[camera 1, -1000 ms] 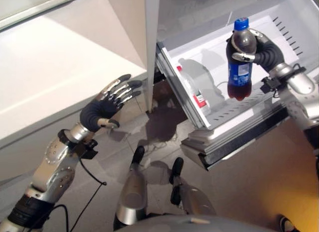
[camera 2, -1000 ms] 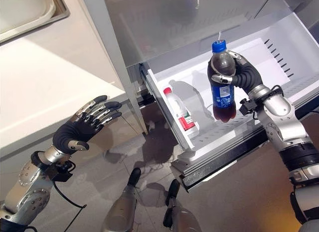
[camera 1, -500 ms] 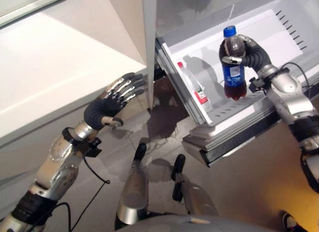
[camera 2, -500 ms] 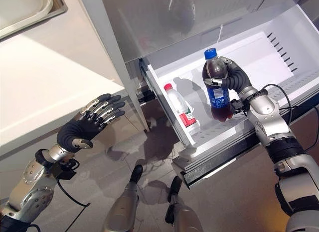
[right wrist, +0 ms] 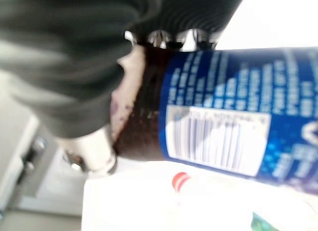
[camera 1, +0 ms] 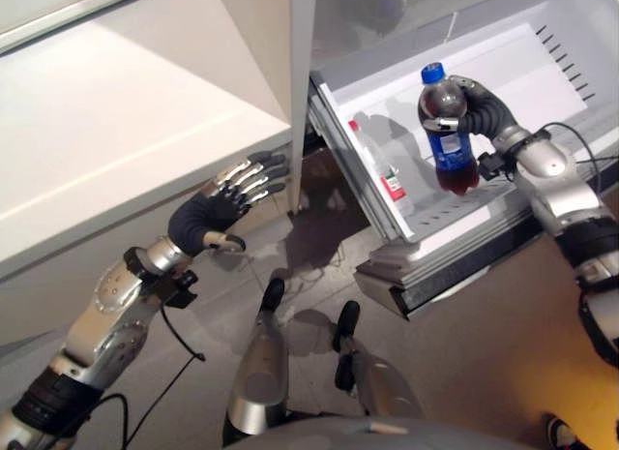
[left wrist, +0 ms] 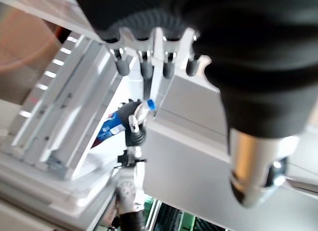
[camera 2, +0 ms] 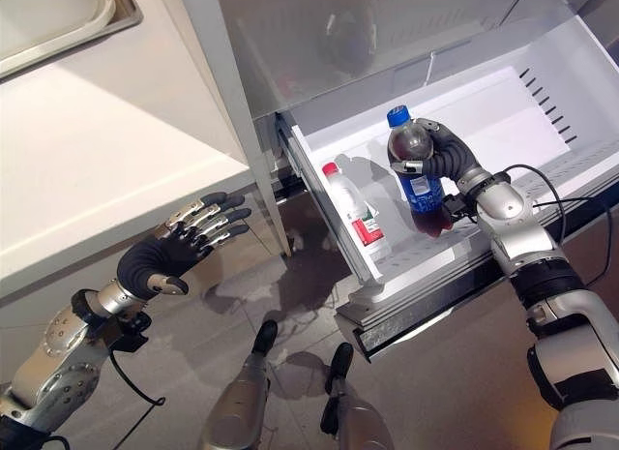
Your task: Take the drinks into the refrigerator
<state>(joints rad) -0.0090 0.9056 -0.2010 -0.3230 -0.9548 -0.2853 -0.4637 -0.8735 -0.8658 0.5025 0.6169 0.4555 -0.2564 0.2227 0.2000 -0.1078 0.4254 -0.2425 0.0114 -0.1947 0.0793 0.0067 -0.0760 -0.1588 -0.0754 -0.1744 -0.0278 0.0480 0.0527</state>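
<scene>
My right hand (camera 2: 447,152) is shut on a dark cola bottle (camera 2: 419,179) with a blue cap and blue label, holding it upright just above the floor of the open white refrigerator drawer (camera 2: 503,92). The right wrist view has the cola bottle (right wrist: 223,116) close up under my curled fingers. A clear bottle with a red cap and red label (camera 2: 354,212) lies in the drawer against its left wall, a short way left of the cola. My left hand (camera 1: 213,204) hangs open over the floor, left of the drawer and below the counter edge.
A white counter (camera 1: 116,121) runs along the left with a metal sink (camera 2: 48,24) at the far corner. The refrigerator's grey side panel (camera 2: 222,111) stands between counter and drawer. The drawer's front rail (camera 1: 455,266) juts out over the floor.
My right hand has carried the cola bottle left and a little lower in the drawer, closer to the red-capped bottle. The left hand has hardly moved.
</scene>
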